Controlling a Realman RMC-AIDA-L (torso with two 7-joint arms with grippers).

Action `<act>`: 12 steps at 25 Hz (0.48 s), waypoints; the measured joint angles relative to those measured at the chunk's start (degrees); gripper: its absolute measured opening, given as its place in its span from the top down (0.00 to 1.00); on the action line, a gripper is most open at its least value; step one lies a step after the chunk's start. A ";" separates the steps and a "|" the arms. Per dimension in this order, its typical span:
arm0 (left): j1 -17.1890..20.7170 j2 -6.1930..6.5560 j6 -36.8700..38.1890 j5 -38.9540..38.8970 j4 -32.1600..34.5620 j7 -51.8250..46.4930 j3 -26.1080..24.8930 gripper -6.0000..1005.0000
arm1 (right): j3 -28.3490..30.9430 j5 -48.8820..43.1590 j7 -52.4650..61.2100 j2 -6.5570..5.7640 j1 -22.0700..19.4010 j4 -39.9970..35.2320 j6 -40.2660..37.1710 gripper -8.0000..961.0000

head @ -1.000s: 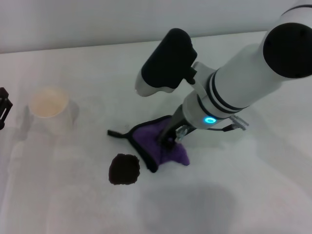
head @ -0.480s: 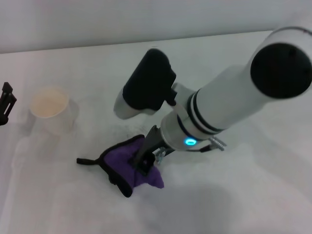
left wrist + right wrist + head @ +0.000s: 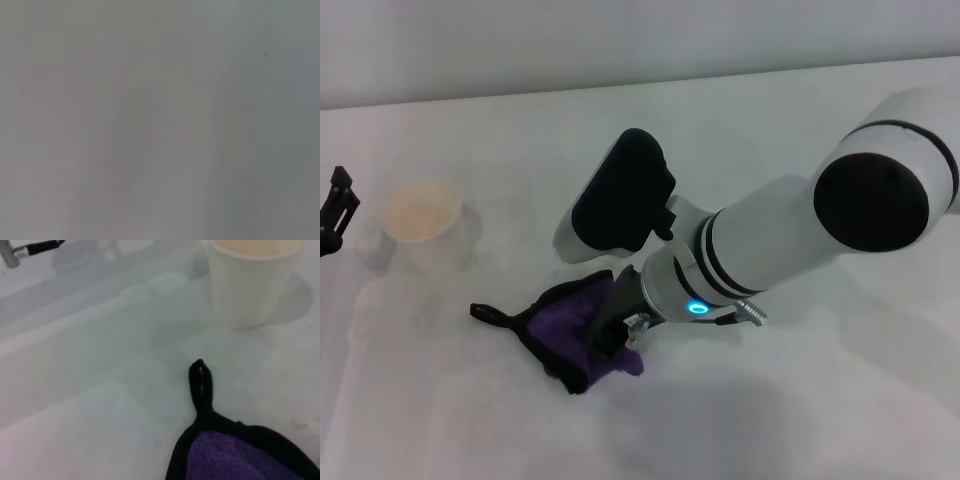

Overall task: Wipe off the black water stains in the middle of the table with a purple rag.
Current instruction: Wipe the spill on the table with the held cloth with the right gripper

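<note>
The right gripper (image 3: pixel 620 338) is clamped on the purple rag (image 3: pixel 572 335), pressing it down on the table (image 3: pixel 800 420) near the middle; the bunched cloth trails its black corner loop (image 3: pixel 485 314) toward the paper cup (image 3: pixel 423 222), which stands well apart. The white tabletop runs back to a pale wall. The dark stain shows in no view. The right wrist view shows the loop (image 3: pixel 200 385) lying flat, the cup (image 3: pixel 249 282) beyond it. The left gripper (image 3: pixel 335 205) sits at the table's edge, grip unreadable; its wrist view shows only blank grey.
</note>
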 joint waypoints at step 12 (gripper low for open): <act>0.28 0.00 -0.04 0.00 0.00 0.00 -0.17 0.14 | 0.26 -0.71 0.03 -0.14 -0.23 5.10 -9.20 0.94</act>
